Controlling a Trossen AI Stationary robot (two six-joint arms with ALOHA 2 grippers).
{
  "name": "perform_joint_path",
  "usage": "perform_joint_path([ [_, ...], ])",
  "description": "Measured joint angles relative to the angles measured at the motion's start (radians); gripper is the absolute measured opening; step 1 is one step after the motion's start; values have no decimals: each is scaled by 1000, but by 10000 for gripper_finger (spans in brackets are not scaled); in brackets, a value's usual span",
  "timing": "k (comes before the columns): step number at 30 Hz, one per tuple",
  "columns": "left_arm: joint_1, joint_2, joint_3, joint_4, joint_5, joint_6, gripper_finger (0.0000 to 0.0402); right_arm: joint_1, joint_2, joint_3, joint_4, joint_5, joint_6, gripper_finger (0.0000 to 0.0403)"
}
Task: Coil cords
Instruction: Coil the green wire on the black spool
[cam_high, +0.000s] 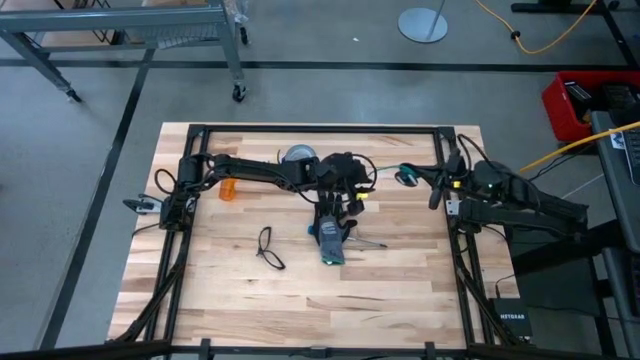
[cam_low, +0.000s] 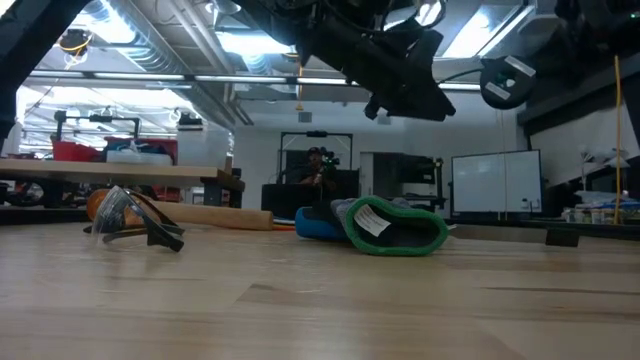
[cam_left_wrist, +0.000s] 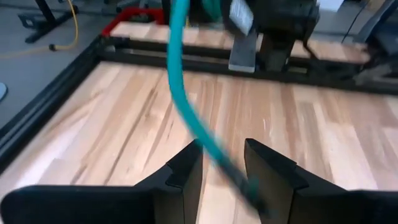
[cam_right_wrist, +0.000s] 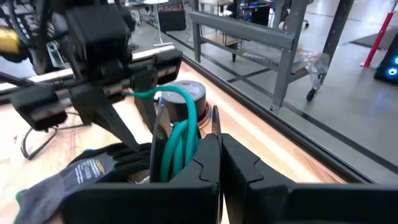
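Note:
A teal cord (cam_right_wrist: 180, 134) is wound into a small round coil (cam_high: 405, 176), and my right gripper (cam_right_wrist: 185, 146) is shut on it above the table's far right. One strand (cam_right_wrist: 146, 94) runs from the coil toward my left gripper (cam_high: 360, 186), raised over the table's middle. In the left wrist view the cord (cam_left_wrist: 186, 99) passes slanting through the gap between the left gripper's (cam_left_wrist: 222, 168) parted fingers. A grey-blue work glove with a green cuff (cam_high: 330, 243) lies flat on the table below the left gripper. My right gripper pinches several turns of the teal coil (cam_right_wrist: 186, 140) between its two fingers. The fingers come in roughly level from the table's right side. The coil is lifted clear of the table, with one strand leading off toward the left arm. Whether my left gripper touches the cord I cannot tell.
A wide grey tape roll (cam_high: 300, 155) stands at the far middle and a small orange object (cam_high: 230, 190) lies to its left. A pair of clear glasses (cam_high: 267, 248) lies left of the glove. A black frame (cam_high: 320, 129) rims the table. Bare wood lies along the near edge.

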Motion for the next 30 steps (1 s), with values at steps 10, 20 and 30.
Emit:
perform_joint_path([
  [10,0,0,0,-146,-1,-78,111,0,-25,0,-2,0,0,1],
  [20,-1,-50,0,-320,0,-148,111,0,-25,0,-7,0,0,1],
  [30,-1,-169,0,-320,0,-103,111,0,-25,0,-6,-1,0,1],
])
